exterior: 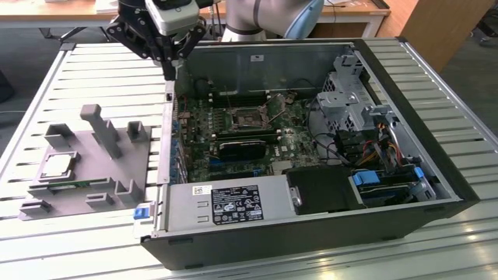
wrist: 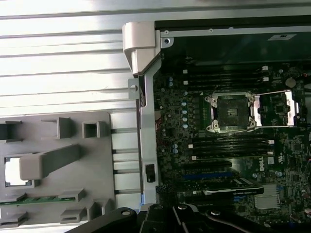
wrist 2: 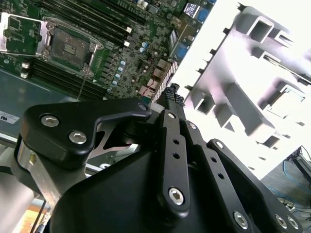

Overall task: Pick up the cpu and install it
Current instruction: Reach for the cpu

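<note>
The pincer (exterior: 169, 74), clenched on nothing, hangs over the computer case's (exterior: 311, 239) wall. Well apart, the cpu (exterior: 58, 165) lies in a grey holder (exterior: 140, 160) on the bench (exterior: 62, 245), at the exterior view's left. The power supply (exterior: 183, 209) bears a white label (exterior: 237, 205).

2 wrist views over mobo (wrist: 177, 121)

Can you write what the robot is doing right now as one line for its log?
gripper: shut, empty, above case wall | cpu: lying in grey holder | socket: open, empty
</note>
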You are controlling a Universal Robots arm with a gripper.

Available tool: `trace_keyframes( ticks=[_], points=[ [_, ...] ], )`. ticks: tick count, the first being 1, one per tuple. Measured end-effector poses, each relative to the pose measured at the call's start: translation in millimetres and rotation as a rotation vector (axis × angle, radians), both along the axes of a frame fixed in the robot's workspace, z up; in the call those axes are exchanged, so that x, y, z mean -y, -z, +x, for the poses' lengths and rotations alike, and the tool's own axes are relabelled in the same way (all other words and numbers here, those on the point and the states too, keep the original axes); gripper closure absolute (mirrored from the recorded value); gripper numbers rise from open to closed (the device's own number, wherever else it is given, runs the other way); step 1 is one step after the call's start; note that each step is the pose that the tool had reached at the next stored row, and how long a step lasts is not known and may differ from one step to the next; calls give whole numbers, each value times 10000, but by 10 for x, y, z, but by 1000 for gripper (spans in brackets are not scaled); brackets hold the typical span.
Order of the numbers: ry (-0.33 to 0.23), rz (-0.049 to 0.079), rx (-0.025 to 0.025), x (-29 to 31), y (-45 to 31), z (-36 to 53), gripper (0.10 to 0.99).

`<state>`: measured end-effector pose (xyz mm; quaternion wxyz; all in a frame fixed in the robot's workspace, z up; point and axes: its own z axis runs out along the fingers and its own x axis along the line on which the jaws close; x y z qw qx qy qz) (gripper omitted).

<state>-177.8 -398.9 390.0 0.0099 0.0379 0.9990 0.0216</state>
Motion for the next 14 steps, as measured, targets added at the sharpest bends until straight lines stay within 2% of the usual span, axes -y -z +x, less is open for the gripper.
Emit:
trace_keyframes(
  ticks=[14],
  points=[
    [0, 0, -5, 0, 4, -38, 980]
  ],
)
